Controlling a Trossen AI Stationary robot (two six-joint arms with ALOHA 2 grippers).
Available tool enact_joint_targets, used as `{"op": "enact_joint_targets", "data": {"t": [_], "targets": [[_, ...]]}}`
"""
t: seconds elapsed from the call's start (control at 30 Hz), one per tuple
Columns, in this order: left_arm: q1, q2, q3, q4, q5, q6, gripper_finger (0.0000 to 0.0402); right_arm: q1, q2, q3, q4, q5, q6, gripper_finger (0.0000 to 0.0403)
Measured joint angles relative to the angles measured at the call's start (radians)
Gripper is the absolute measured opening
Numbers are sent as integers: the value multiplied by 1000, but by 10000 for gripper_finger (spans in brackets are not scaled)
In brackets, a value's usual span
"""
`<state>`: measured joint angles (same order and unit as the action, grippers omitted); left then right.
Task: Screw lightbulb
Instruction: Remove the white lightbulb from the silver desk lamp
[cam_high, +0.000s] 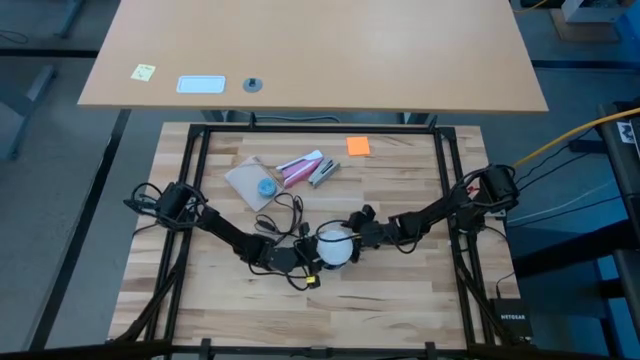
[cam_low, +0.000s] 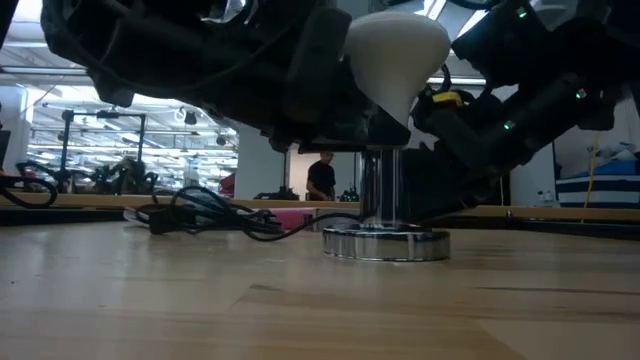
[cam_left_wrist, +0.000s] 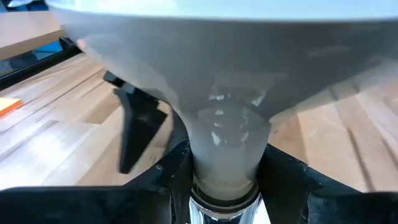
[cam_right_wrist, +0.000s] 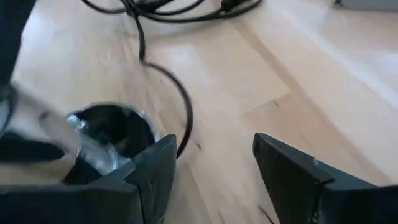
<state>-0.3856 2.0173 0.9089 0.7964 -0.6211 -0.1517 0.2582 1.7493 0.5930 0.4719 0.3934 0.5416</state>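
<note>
Lightbulb (cam_high: 336, 246) sits near the front middle of the butcher-block table (cam_high: 400, 310), upright with its white globe on top and its neck going down into the silvery socket (cam_low: 385, 215). In the low view the socket's chrome stem rises from a round chrome base that rests flat on the wood, and the bulb (cam_low: 396, 55) stands directly over it.

The left gripper (cam_left_wrist: 217, 180) reaches in from the left and is clamped narrowly at the bulb's neck just above the socket; its dark fingers (cam_left_wrist: 171, 171) press on either side of the frosted neck (cam_left_wrist: 224, 149). In the high view this gripper (cam_high: 305, 254) lies just beside the globe.

The right gripper (cam_high: 358, 232) comes in from the right and sits close against the other side of the globe. Its own wrist view shows its jaws (cam_right_wrist: 214, 171) standing wide apart with only bare wood between them; a blurred chrome part beside them may be the socket, though the view is too smeared to be sure.

A thin black cord (cam_high: 285, 212) loops over the table behind the socket. Farther back lie a pink-and-white tube (cam_high: 300, 166), a blue roll of tape (cam_high: 265, 187) on tan paper, and an orange sticky note (cam_high: 358, 146). A person (cam_low: 320, 178) stands in the room beyond.
</note>
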Motion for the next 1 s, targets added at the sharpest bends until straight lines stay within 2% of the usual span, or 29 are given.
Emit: {"op": "enact_joint_targets", "data": {"t": [0.07, 0.3, 0.43, 0.63, 0.77, 1.0], "targets": [[-8, 1, 1, 2, 6, 3, 141, -11, 0, 0, 21, 8, 0, 225], [-12, 1, 1, 4, 12, -2, 141, -75, -3, 10, 55, -115, 0, 225], [-6, 1, 1, 4, 18, -3, 141, -76, -3, 10, 48, -145, 1, 225], [-6, 1, 1, 6, 18, -5, 141, -75, 1, 10, 59, -275, 2, 225], [-8, 1, 1, 13, 19, -5, 141, -75, 19, 30, 52, -282, 3, 225], [-19, -1, -4, 14, 1, -9, 141, -73, 138, 132, 49, -301, -59, 225]]}}
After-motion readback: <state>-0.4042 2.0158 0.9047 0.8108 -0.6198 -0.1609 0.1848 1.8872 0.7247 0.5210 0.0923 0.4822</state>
